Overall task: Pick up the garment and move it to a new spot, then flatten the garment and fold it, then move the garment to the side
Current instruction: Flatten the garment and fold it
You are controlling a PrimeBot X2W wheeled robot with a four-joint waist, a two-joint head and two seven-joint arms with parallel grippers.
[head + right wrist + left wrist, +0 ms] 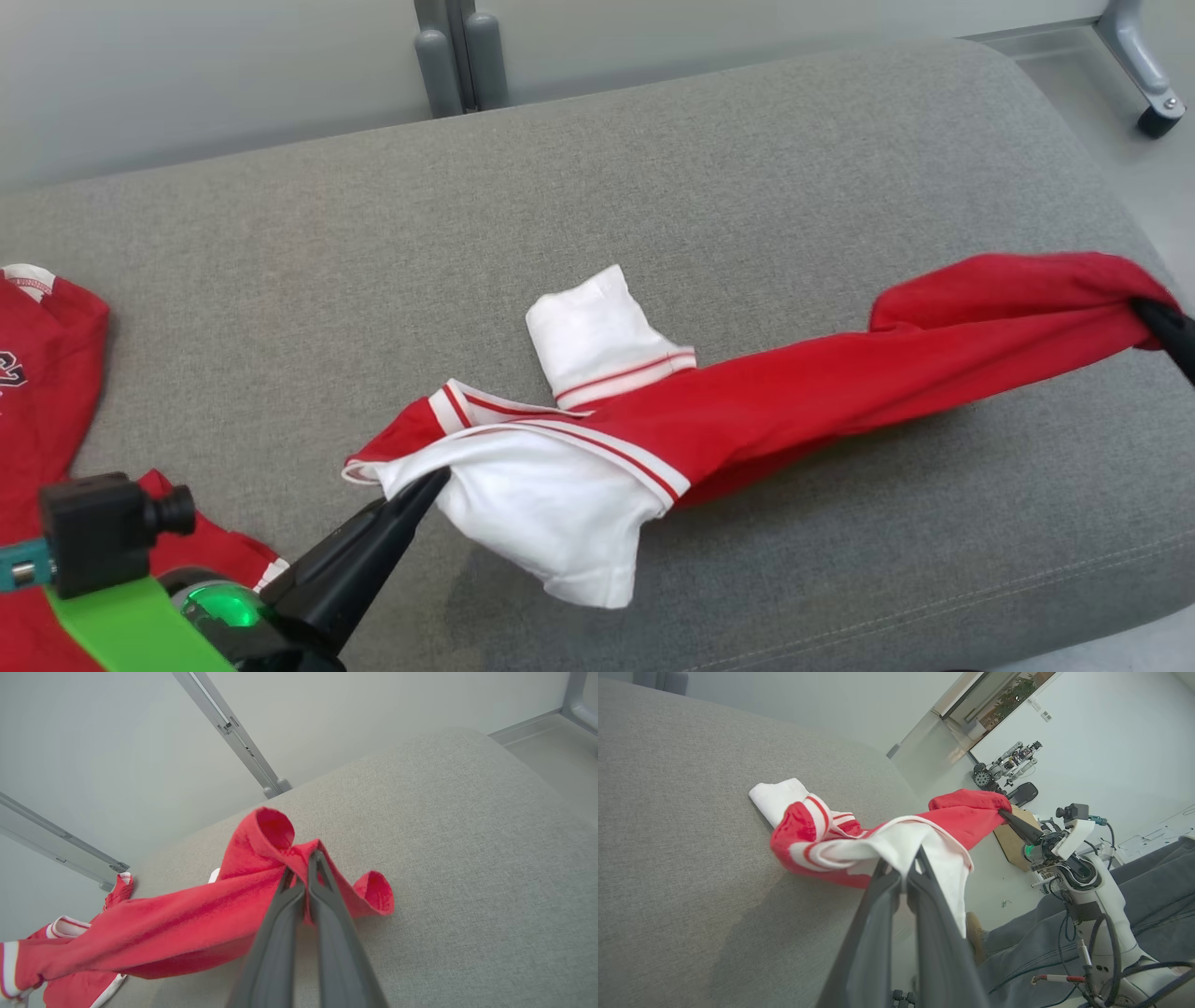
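A red garment [794,392] with white sleeves and red-and-white striped trim is stretched across the grey cushion [653,168], partly lifted off it. My left gripper [434,481] is shut on the white shoulder cloth at the lower left; in the left wrist view the left gripper [906,858] pinches white cloth of the garment [822,844]. My right gripper [1146,313] is shut on the red hem at the far right edge. In the right wrist view the right gripper [303,865] clamps the bunched red garment [187,928]. One white sleeve [593,331] lies on the cushion.
A second red garment [42,392] lies at the cushion's left edge. The cushion's front edge [934,607] runs along the bottom right. Metal frame posts [462,56] stand behind, and a wheeled leg [1158,117] is at the top right. A person's legs [1064,942] show below the cushion in the left wrist view.
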